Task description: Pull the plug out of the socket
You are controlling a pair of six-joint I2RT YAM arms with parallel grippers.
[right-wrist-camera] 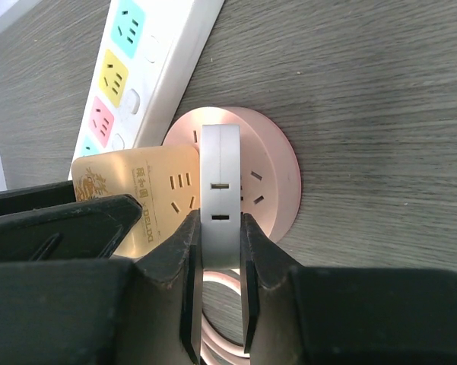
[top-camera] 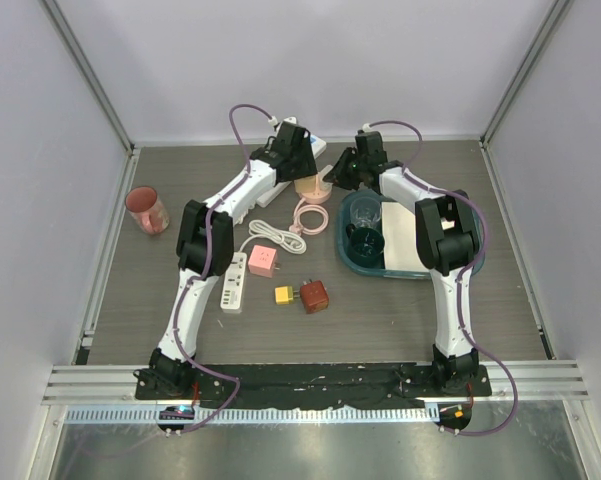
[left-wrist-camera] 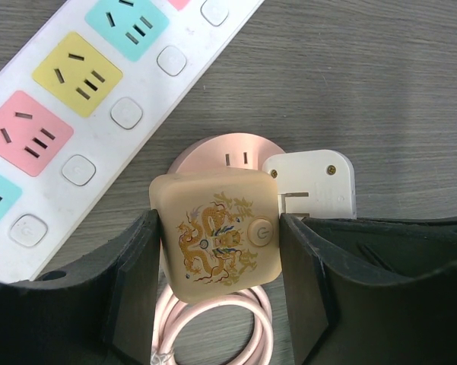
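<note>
Two hands (left-wrist-camera: 217,251) (right-wrist-camera: 220,251) each clamp one plug (left-wrist-camera: 213,228) (right-wrist-camera: 220,171) on one socket (right-wrist-camera: 277,175).

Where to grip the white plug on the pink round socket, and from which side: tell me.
Grip the white plug across its two broad flat faces, coming down from above. It stands upright on the pink round socket as a thin slab, so those faces suit parallel fingers. The right gripper clamps it so.
</note>
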